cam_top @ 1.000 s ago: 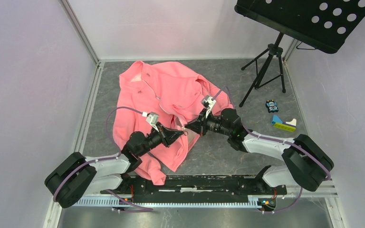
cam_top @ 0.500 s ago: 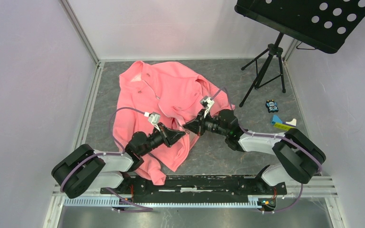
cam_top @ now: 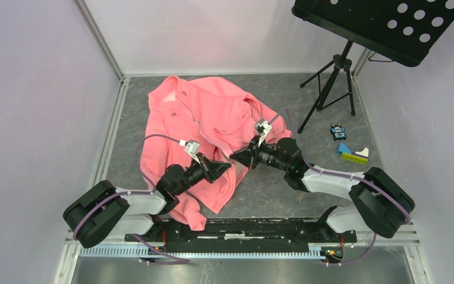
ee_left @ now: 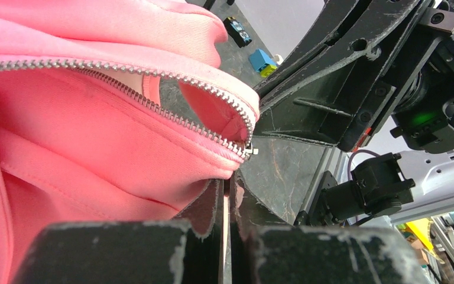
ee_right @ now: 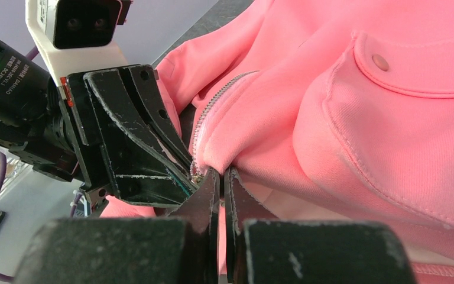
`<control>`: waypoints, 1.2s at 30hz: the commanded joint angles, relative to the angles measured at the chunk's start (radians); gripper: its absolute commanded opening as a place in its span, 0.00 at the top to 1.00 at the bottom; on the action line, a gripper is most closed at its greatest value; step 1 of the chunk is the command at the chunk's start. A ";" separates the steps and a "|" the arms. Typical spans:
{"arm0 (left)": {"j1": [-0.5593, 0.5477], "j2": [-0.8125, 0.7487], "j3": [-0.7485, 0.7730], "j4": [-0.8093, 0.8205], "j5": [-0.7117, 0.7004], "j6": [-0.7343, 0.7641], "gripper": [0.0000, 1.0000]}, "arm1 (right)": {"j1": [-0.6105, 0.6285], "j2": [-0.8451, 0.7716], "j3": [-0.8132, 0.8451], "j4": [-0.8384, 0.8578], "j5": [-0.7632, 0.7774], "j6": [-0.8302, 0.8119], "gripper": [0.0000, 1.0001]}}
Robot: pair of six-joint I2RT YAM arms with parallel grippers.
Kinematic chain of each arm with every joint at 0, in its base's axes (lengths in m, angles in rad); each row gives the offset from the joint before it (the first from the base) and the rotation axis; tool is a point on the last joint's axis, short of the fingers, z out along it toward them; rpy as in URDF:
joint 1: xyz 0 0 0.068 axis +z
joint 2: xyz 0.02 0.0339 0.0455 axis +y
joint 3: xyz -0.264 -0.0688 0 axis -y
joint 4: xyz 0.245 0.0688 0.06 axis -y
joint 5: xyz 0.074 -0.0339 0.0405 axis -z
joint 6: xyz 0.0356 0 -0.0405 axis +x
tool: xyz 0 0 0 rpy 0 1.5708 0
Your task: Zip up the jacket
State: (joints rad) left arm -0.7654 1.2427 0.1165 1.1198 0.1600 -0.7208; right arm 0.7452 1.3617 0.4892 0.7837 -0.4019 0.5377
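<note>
The coral-pink jacket (cam_top: pixel 207 112) lies crumpled on the grey floor, its front unzipped. My two grippers meet tip to tip at its lower front edge. In the left wrist view my left gripper (ee_left: pixel 226 182) is shut on the hem just below the zipper's (ee_left: pixel 153 106) bottom end, where both rows of teeth come together. My right gripper (ee_right: pixel 220 173) is shut on the facing edge of the jacket (ee_right: pixel 343 136) beside the zipper (ee_right: pixel 213 106). A flapped pocket with a snap (ee_right: pixel 380 62) shows above it. From the top, the left gripper (cam_top: pixel 227 165) and right gripper (cam_top: pixel 235 157) nearly touch.
A black music stand on a tripod (cam_top: pixel 331 83) stands at the back right. Two small toys (cam_top: pixel 338 131) (cam_top: pixel 353 155) lie on the floor at the right. Pale walls close in the left, back and right sides.
The left arm has drawn back slightly toward its base, and the right gripper has hardly moved. Both stay shut on the jacket's edges.
</note>
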 commanded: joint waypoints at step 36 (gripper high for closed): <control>-0.102 0.015 0.055 -0.303 -0.170 -0.004 0.98 | 0.017 -0.141 -0.028 -0.008 -0.011 0.195 1.00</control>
State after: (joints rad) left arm -0.8310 1.2308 0.1322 0.9939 0.0544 -0.7544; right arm 0.7456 1.3064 0.4591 0.6498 -0.3721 0.6621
